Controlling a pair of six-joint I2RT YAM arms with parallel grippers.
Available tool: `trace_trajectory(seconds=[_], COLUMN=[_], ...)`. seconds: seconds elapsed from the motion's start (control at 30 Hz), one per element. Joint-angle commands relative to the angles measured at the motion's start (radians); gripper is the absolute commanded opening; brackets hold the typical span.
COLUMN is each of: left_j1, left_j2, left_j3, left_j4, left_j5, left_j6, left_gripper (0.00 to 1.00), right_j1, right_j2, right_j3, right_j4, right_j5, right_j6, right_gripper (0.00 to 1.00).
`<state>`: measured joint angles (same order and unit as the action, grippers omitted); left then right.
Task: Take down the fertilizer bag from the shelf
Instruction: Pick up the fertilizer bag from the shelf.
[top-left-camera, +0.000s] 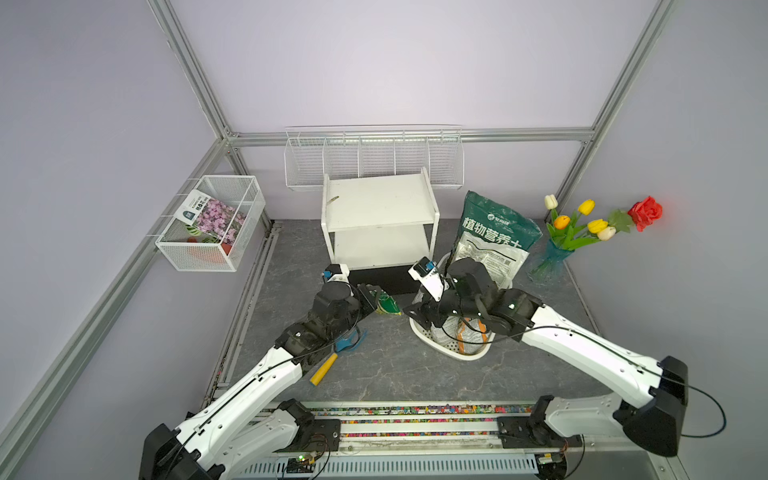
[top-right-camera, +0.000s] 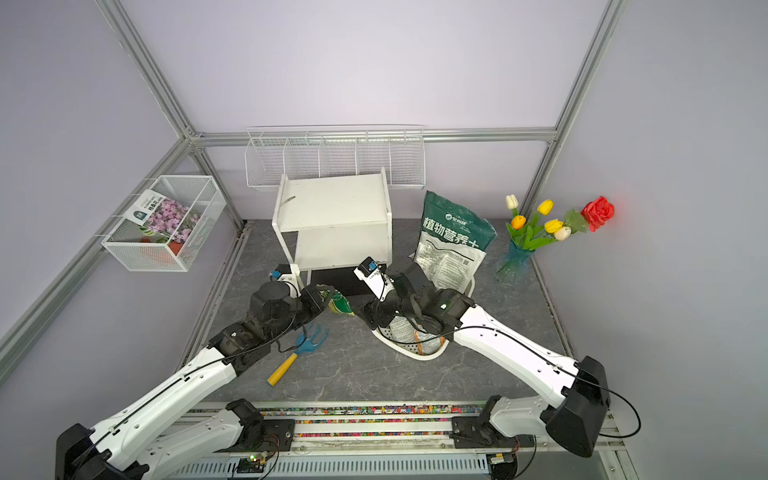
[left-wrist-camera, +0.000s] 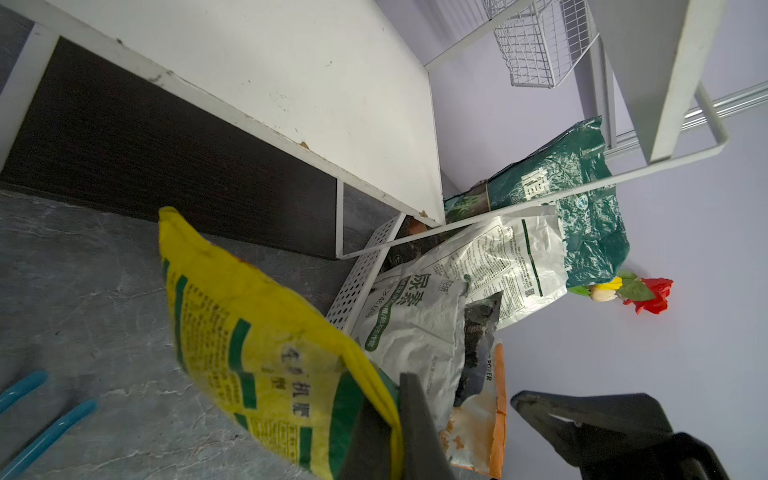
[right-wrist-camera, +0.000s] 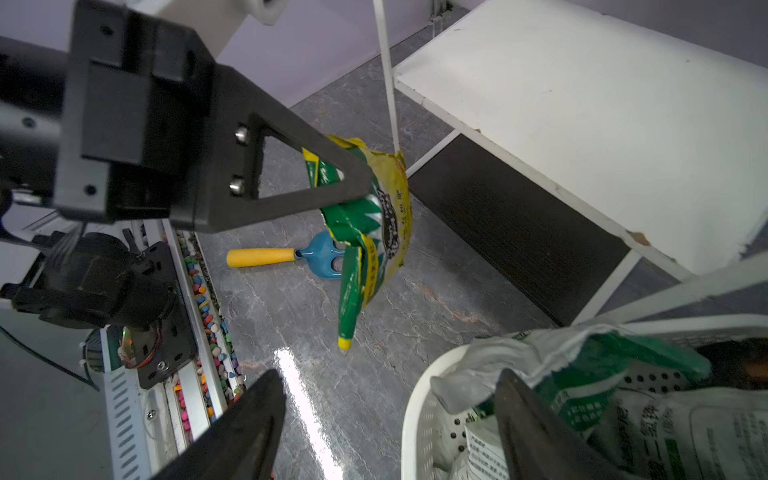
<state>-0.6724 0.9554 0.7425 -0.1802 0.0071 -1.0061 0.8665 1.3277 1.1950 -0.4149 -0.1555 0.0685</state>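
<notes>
My left tool hides only part of the bag, pinching its top. It hangs clear of the shelf, above the desk. Arm bent, my right tool gapes wide by the basket.

You have open floor in front of the shelf, broken only by the hand rake toward the shelf's left front. At the shelf's right front the perforated basket, stuffed with bags, blocks the way, and the tall green bag stands just beside the shelf's right posts. The wire basket hangs just behind the shelf's top.
</notes>
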Motion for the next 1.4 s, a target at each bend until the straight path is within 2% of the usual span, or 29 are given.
trace_trajectory(seconds=[0.0,0.33,0.5,0.53,0.6,0.73,0.93,0.97,1.03,1.07,1.1,1.13,1.27,1.37], left_j1=[0.002,0.002,0.002,0.003,0.002,0.002,0.002,0.002,0.003,0.002,0.002,0.002,0.002,0.003], left_j2=[-0.034,-0.063,-0.087,-0.093,-0.106,-0.128,-0.126,-0.125,-0.122,-0.12,-0.122,-0.124,-0.145,-0.179], left_j3=[0.046,0.035,0.033,0.031,0.022,0.003,0.001,0.001,0.005,0.009,0.011,0.012,0.029,0.04], left_j4=[0.023,0.031,0.026,0.024,0.021,0.026,0.027,0.026,0.012,0.002,-0.009,-0.014,-0.047,-0.084], left_j5=[0.027,0.062,0.058,0.054,0.045,0.032,0.035,0.034,0.028,0.018,0.009,0.002,-0.055,-0.166], left_j6=[-0.012,-0.048,-0.051,-0.053,-0.055,-0.063,-0.065,-0.065,-0.076,-0.077,-0.076,-0.077,-0.073,-0.039], left_gripper=[0.0,0.0,0.0,0.0,0.0,0.0,0.0,0.04,0.53,0.68,0.89,1.0,1.0,1.0], right_j1=[0.036,0.046,0.045,0.046,0.046,0.046,0.046,0.045,0.048,0.046,0.048,0.047,0.049,0.048], right_j2=[0.038,0.149,0.221,0.232,0.25,0.266,0.244,0.238,0.221,0.214,0.206,0.197,0.158,0.117], right_j3=[0.04,0.066,0.103,0.112,0.128,0.151,0.155,0.156,0.158,0.158,0.159,0.162,0.166,0.169], right_j4=[-0.003,0.06,0.077,0.08,0.078,0.071,0.083,0.081,0.078,0.075,0.069,0.062,0.033,-0.001], right_j5=[-0.014,0.022,0.031,0.026,0.012,-0.027,-0.089,-0.095,-0.105,-0.107,-0.106,-0.106,-0.101,-0.092], right_j6=[-0.04,-0.029,-0.021,-0.019,-0.015,-0.007,0.028,0.031,0.037,0.038,0.039,0.037,0.029,0.023], right_gripper=[0.81,0.76,0.64,0.59,0.43,0.0,0.0,0.0,0.0,0.0,0.0,0.0,0.0,0.0])
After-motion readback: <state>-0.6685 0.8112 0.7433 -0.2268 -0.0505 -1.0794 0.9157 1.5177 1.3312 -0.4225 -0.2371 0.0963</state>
